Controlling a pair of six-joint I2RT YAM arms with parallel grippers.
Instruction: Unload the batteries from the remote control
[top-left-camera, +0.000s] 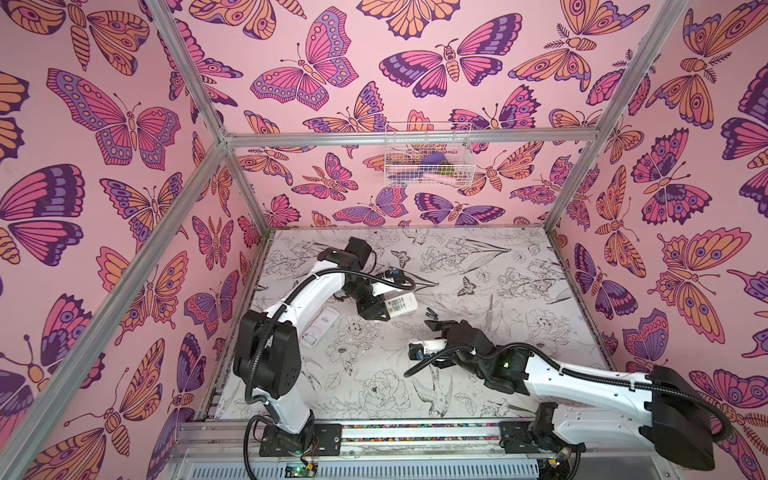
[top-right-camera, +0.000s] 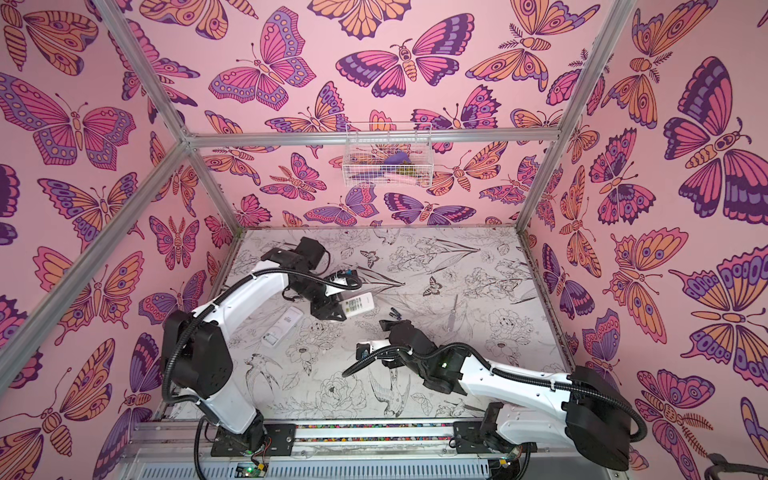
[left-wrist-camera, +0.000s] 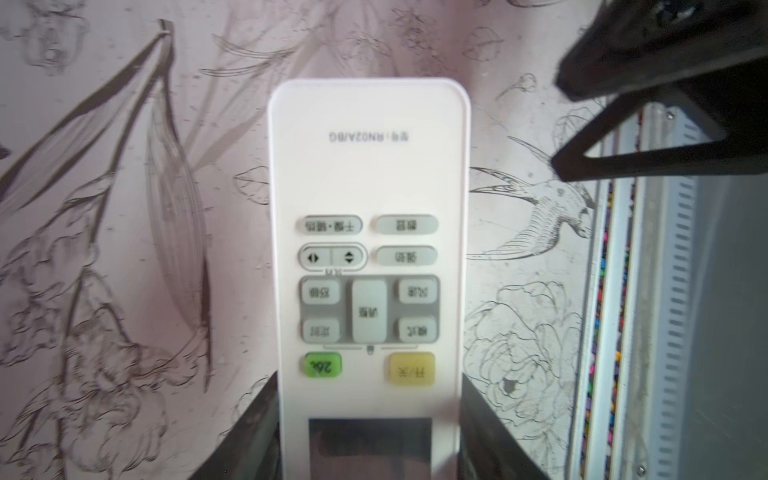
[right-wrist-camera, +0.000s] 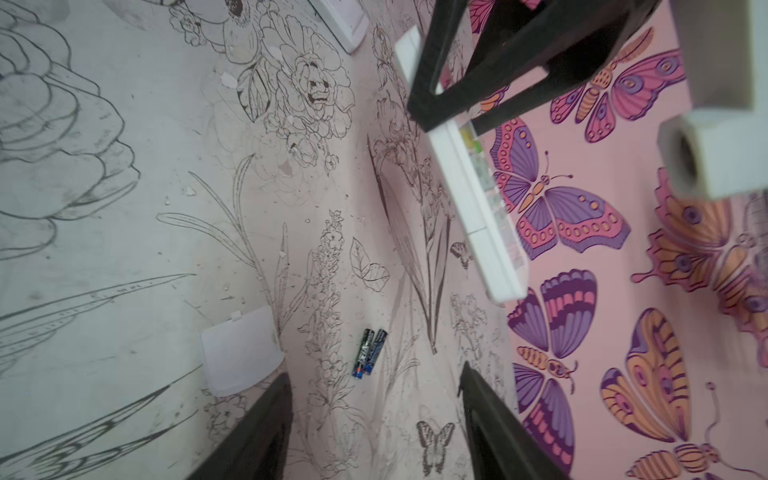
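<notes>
On the table (top-left-camera: 519, 266), between the raised remote control (top-left-camera: 401, 305) and a thin metal rod tool (top-left-camera: 490, 312), lie two batteries (top-left-camera: 431, 312).

Condition of the batteries (right-wrist-camera: 369, 353), per the right wrist view: small slim cylinders, black with blue bands and pale print. They lie flat on the floral surface, side by side, parallel and touching along their length.

Right jaws: apart and empty. The two black fingers (right-wrist-camera: 266, 424) stand to either side of the pair's line. The batteries sit just beyond the fingertips, within the width of the gap, and touch neither finger. In both top views the jaw tips are just beside the pair, on the side nearer the arm bases.

Left jaws: clamped on the long sides of the white remote control (left-wrist-camera: 368, 187) at its display end. The button face is turned to the left wrist camera and shows grey keys, one green key and one yellow key. The remote control is held off the table, its free end pointing toward the batteries but apart from them. Its back cannot be judged.

A second remote (top-left-camera: 320, 326), also white, lies on the table beyond the left jaws, well apart from the batteries. A small white cover plate (right-wrist-camera: 239, 351) lies flat near the batteries, not touching them.
</notes>
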